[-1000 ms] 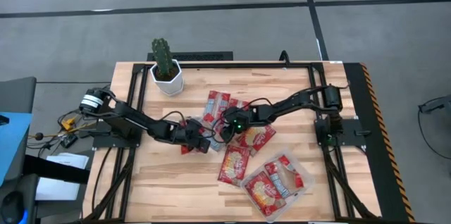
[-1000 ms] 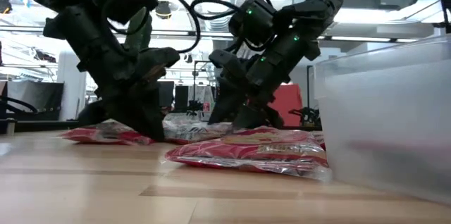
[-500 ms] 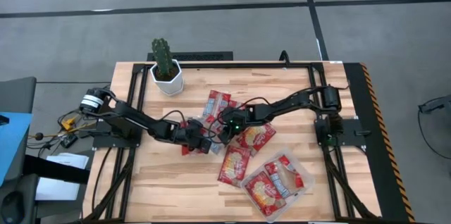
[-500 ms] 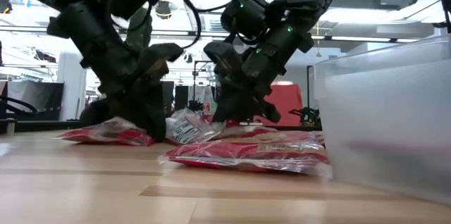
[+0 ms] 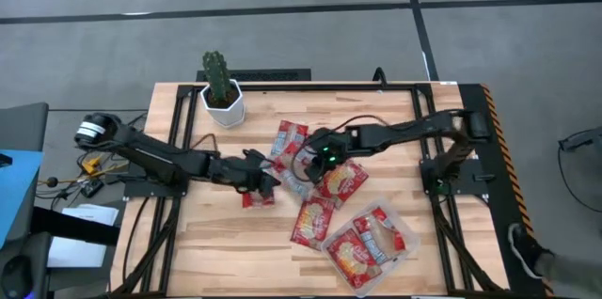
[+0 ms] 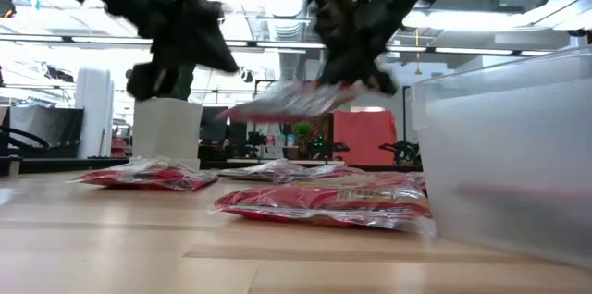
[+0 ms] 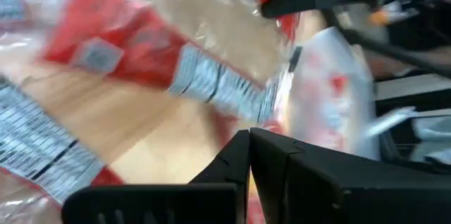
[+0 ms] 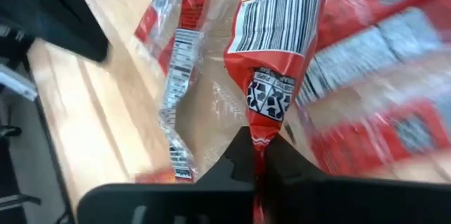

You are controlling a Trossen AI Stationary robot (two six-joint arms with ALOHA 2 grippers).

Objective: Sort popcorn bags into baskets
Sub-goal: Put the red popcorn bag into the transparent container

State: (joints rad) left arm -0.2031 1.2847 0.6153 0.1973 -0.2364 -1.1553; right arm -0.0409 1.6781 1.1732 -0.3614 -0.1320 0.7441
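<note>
Several red popcorn bags lie flat at mid-table: one [image 5: 288, 139] toward the far side, one [image 5: 343, 180] under my right arm, one [image 5: 313, 220] nearer, one [image 5: 256, 197] by my left gripper. The clear basket [image 5: 403, 245] at the near right holds a few more. My right gripper [image 5: 313, 164] is shut on a red bag [image 6: 282, 102] held above the table. My left gripper [image 5: 271, 182] hangs shut just left of it, raised off the table [image 6: 190, 54], with nothing between its fingers [image 7: 248, 143]. My right gripper pinches the bag's crimped end seam [image 8: 262, 127] between its two fingers. The fingers slant down from the table's right side. The bag is lifted clear of the table and sticks out nearly level toward the left [image 6: 250, 107], its barcode face [image 8: 278, 20] showing in the wrist view.
A white pot with a cactus [image 5: 221, 97] stands at the far left corner. Black rails [image 5: 320, 87] frame the wooden table. The basket's wall [image 6: 504, 155] rises close at the near right. Bare wood lies along the near left.
My right gripper has shut on a bag in the pile and risen, lifting it clear of the table. My left gripper, shut throughout, has also risen off the pile.
</note>
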